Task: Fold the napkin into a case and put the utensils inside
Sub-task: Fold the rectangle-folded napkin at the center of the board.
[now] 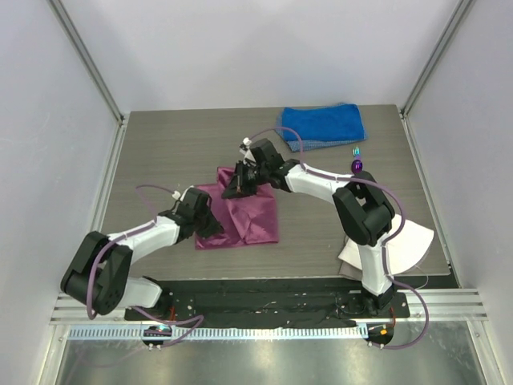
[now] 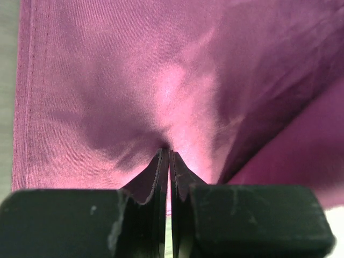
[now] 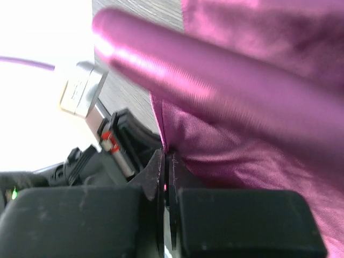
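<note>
Top external view puts the left tool furthest left, its fingers pressed together on the near-left edge of the napkin. The left wrist view agrees: the fabric puckers into the closed tips. The napkin lies on the desk, left of the blue towel and nearer the arms, mostly flat with its right part raised. The right tool pinches the edge of that part, fingers pressed together, and cloth drapes past it in the right wrist view. Just near-right of the blue towel sit the utensils, a teal fork and a purple-bowled spoon, not yet touched. A white cloth lies near-right of the towel again, by the right arm.

The step in hand looks like a fold. To do it well, the left tool should anchor its edge low against the desk. The right tool should carry its edge over in a low arc under light tension, line up the edges, and let go only once the thin, slippery fabric lies flat.
</note>
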Controlling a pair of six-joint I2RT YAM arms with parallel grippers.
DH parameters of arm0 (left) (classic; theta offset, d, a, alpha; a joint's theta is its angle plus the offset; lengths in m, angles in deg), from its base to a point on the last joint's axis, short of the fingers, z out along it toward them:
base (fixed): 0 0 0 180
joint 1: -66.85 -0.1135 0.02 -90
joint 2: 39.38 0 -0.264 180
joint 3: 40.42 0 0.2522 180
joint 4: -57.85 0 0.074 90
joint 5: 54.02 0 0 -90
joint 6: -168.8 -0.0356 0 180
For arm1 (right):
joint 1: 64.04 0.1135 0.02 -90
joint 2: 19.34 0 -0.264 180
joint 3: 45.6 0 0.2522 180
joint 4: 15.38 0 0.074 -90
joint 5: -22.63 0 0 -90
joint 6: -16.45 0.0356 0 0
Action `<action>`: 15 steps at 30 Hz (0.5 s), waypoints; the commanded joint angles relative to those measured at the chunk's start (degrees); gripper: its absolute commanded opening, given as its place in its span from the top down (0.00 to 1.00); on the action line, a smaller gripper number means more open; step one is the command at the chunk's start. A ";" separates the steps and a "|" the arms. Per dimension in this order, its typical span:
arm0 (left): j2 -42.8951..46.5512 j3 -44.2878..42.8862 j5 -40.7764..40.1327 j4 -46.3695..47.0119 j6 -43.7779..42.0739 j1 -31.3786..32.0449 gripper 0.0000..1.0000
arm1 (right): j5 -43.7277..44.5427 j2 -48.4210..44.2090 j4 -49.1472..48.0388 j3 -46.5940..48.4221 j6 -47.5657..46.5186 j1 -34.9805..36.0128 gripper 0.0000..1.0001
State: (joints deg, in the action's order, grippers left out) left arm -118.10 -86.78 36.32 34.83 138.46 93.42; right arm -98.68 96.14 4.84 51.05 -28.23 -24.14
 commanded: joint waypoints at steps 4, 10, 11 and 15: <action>11.73 4.21 -3.94 -3.13 4.68 0.94 0.89 | -2.70 2.29 -9.27 1.13 6.88 0.70 0.99; 15.61 0.44 -7.80 -10.77 2.49 -0.11 0.81 | -3.32 3.44 -9.36 2.36 7.59 2.29 0.99; 15.09 0.17 -7.90 -12.00 2.39 -1.42 0.81 | -3.32 3.35 -9.53 2.27 7.59 2.55 0.99; 11.49 1.66 -6.67 -10.00 2.57 -3.19 0.84 | -3.14 3.52 -9.80 1.83 8.03 3.52 0.99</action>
State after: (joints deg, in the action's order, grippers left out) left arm -103.87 -85.09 31.33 26.42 141.41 91.78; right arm -100.54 100.07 -1.80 51.12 -21.39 -21.98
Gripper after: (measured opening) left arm 0.175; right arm 0.035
